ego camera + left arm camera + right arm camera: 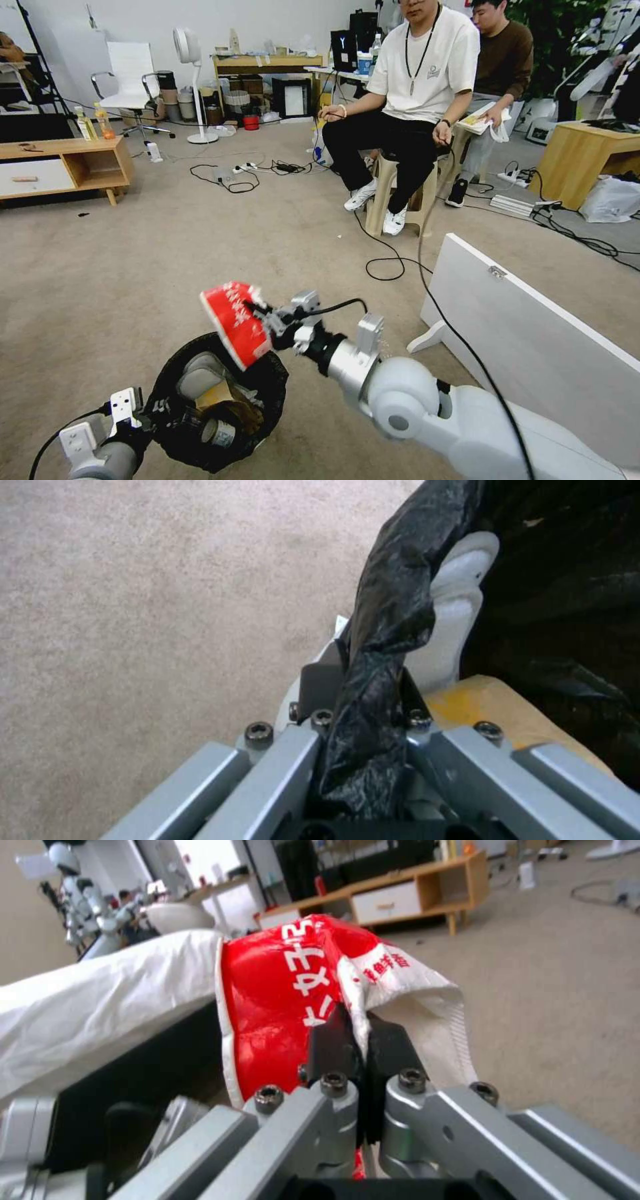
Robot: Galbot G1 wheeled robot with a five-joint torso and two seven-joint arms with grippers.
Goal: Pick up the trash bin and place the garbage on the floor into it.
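Right gripper (263, 327) pinches red-and-white packet (237, 323) over the trash bin (217, 400), frame bottom – left gripper (363, 690) clamped on bin's rim w/ bag.

A: What is the right hand (363, 1032) gripping?

B: It is pinching the flattened red-and-white packet (293, 990), its two dark fingertips (330, 1040) pressing together on the packet's edge.

A: And around it?

B: A white arm cover (100, 1000) is stretching off beside the packet. Beige carpet (560, 990) is lying beyond, with a wooden cabinet (400, 895) standing farther back.
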